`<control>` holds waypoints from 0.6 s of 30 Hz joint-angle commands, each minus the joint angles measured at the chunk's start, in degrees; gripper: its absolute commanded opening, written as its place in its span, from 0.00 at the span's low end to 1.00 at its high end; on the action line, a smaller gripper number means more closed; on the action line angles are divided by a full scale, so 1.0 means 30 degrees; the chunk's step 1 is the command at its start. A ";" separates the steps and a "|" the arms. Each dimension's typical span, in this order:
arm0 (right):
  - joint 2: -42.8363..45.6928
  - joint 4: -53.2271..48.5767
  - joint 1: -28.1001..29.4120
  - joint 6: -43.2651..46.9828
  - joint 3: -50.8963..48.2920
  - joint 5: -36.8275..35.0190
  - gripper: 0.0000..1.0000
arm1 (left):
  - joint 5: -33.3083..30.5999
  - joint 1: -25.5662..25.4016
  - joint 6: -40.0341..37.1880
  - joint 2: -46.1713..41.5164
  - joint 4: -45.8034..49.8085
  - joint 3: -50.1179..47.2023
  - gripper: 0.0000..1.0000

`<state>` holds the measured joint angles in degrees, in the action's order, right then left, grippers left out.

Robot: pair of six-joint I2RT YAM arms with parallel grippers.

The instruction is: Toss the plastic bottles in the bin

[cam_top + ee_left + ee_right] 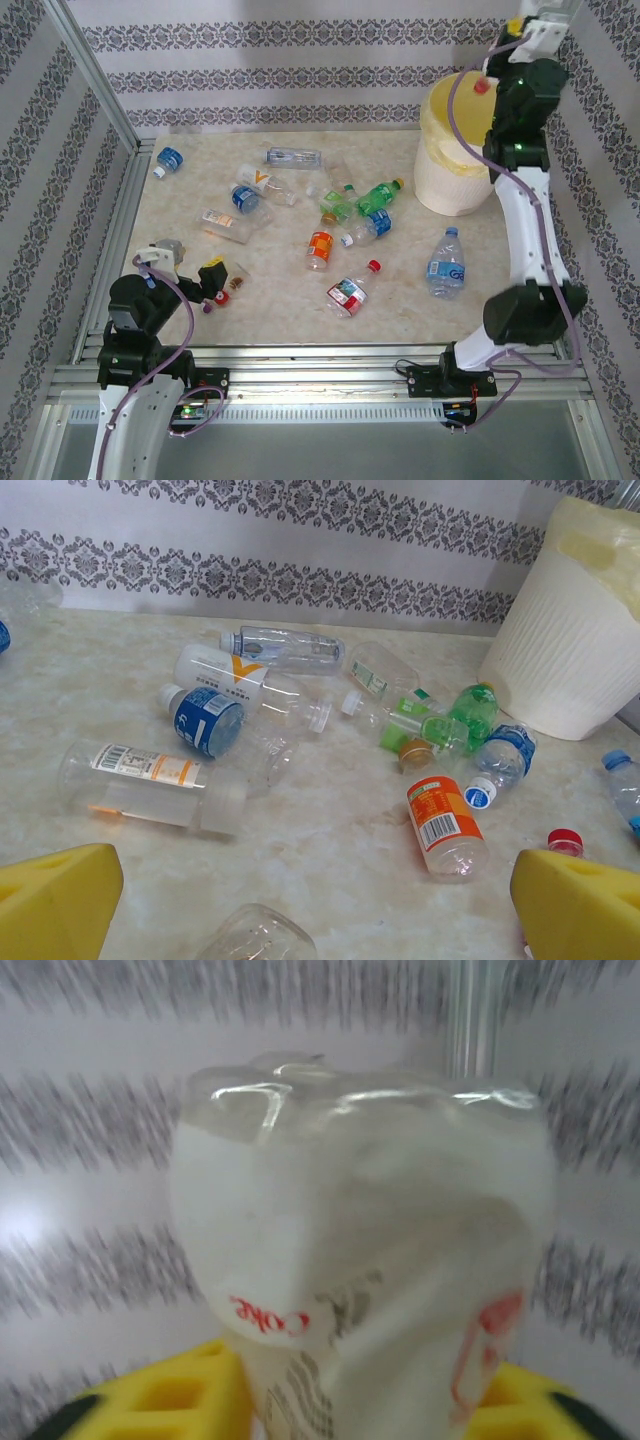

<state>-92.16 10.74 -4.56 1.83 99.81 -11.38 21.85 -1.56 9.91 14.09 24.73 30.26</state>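
The right gripper (355,1400), over the bin (450,185), pinches a crushed bottle (370,1240); best to release it squarely above the mouth. The left gripper (318,895) hangs spread above the worktop (280,300).

The top external camera looks down from above and behind the arm bases toward 12 o'clock, taking in the whole bench (400,290). The left wrist camera sits low at 7 o'clock, facing 1 o'clock. Both views share the plastic bottles (320,250) (445,825) and the bin (450,180) (570,650). The right wrist camera, at 1 o'clock above the bin, sits very close to a crushed bottle (360,1260), facing the blurred wall.
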 commanded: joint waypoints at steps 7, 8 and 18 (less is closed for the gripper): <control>-0.0211 -0.5697 -0.0327 -0.2896 -0.0504 0.0204 0.83 | -0.0046 -0.0211 -0.0170 -0.0148 -0.0707 -0.0075 1.00; 0.0028 -0.6509 -0.0328 -0.3182 -0.0255 0.0408 0.83 | -0.0030 -0.0211 -0.0169 -0.0125 -0.0714 -0.0078 1.00; 0.1444 -1.7156 -0.0344 -0.7118 0.1057 0.4643 0.86 | -0.0007 -0.0211 -0.0257 0.0007 -0.0725 -0.0092 1.00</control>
<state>-88.29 -26.83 -5.50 -13.89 102.52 -2.94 21.82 -1.56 9.89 14.15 24.62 30.22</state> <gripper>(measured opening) 0.855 0.997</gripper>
